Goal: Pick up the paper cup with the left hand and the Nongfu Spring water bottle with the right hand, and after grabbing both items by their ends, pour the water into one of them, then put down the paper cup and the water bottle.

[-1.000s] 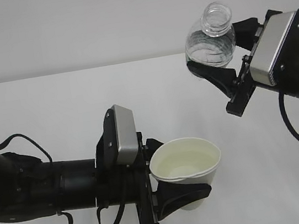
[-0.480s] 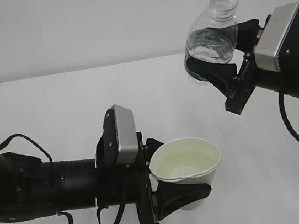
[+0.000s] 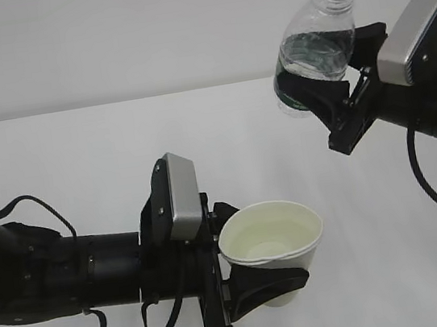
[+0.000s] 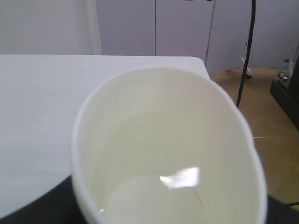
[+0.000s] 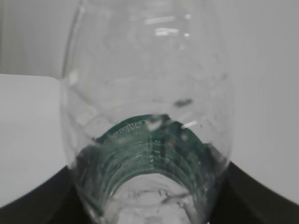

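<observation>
Left fingers (image 3: 256, 288) clasp paper cup (image 3: 272, 245), right fingers (image 3: 332, 103) clasp bottle (image 3: 315, 48) — left wrist view alone shows the cup's water (image 4: 154, 200).

The cup (image 4: 168, 149) fills the view, its open mouth toward the camera, and a little clear water (image 4: 154, 200) lies in its bottom with a bright glint on it. Behind the cup spreads the white counter (image 4: 42, 102). Right of the cup a black cable (image 4: 246, 51) hangs over brown floor (image 4: 275, 130). Dark blurred shapes below the cup are probably the pincer.

Cream paper cup (image 3: 273, 247) upright, holding water (image 4: 159, 200); clear green-labelled bottle (image 3: 317, 44) raised, mouth tilted upward.
</observation>
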Robot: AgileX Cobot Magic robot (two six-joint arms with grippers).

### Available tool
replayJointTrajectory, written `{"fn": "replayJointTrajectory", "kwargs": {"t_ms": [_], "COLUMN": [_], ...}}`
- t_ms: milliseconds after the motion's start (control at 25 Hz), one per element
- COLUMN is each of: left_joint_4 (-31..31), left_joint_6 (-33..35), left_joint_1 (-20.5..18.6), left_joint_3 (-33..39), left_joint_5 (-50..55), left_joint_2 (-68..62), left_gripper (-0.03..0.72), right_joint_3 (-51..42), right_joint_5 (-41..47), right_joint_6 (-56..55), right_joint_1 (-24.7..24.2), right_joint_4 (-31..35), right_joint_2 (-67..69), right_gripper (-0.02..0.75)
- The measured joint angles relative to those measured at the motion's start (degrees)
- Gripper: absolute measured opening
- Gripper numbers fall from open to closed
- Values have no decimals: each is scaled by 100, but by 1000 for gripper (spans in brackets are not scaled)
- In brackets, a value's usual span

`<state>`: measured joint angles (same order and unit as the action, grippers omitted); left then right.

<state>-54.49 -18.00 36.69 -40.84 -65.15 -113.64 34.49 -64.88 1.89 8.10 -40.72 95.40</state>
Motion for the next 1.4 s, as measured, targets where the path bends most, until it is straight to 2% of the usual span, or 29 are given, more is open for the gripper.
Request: {"fn": "replayJointTrajectory", "kwargs": {"t_ms": [160,560,1120,1400], "left_joint_4": [0,0,0,0], "left_joint_6": [0,0,0,0], "left_joint_1": [0,0,0,0], "left_joint_3": [0,0,0,0], "left_joint_5": [0,0,0,0], "left_joint_2": [0,0,0,0], "left_gripper": [409,409,409,409], "right_joint_3": [0,0,0,0], "right_joint_5": [0,131,634,714], "right_joint_6": [-32,-4,972,1216], "right_joint_1": [0,0,0,0], "right_joint_4": [348,1761,3887,4648], "right_joint_2": [0,0,0,0], "right_gripper": [470,467,466,465]}}
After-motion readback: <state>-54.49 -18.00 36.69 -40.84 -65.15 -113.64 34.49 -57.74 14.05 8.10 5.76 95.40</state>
